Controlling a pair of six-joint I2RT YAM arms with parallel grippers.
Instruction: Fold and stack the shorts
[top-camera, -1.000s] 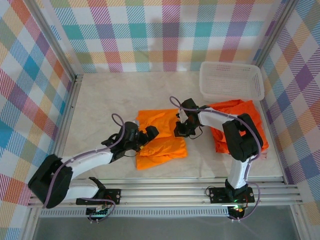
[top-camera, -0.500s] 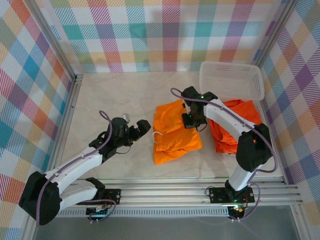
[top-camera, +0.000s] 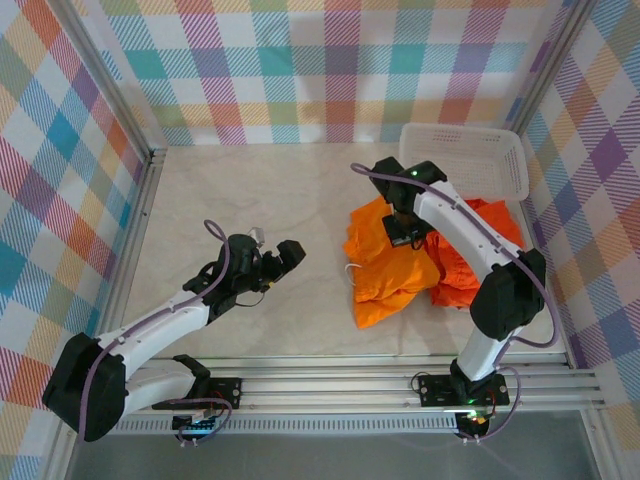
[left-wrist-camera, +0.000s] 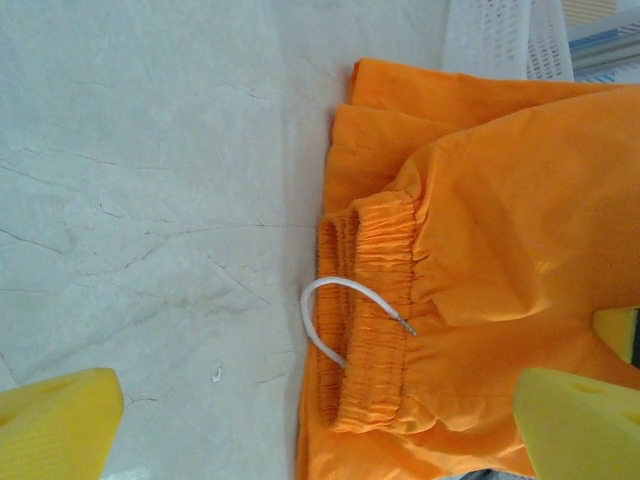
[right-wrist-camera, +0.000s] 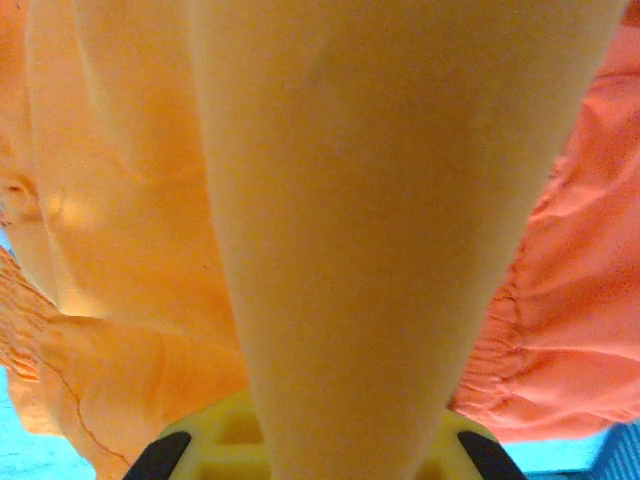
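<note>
A folded bright orange pair of shorts (top-camera: 392, 272) lies right of the table's middle, its right edge over a heap of redder orange shorts (top-camera: 478, 240). My right gripper (top-camera: 406, 231) is shut on the folded pair's right edge. In the right wrist view orange cloth (right-wrist-camera: 400, 200) hangs right in front of the lens, with the redder shorts (right-wrist-camera: 585, 300) beside it. My left gripper (top-camera: 286, 255) stands open over bare table, well left of the shorts. Its wrist view shows the gathered waist (left-wrist-camera: 375, 300) and a white drawstring (left-wrist-camera: 318, 312) ahead of the yellow fingertips (left-wrist-camera: 55, 425).
A white lattice basket (top-camera: 464, 160) stands at the back right, just behind the heap. Plaid walls with metal frame rails close in the table on three sides. Bare marbled tabletop (top-camera: 230, 200) stretches across the left half.
My right gripper has dragged the folded orange shorts to the right, onto the edge of the heap. My left gripper has risen a little, still open.
</note>
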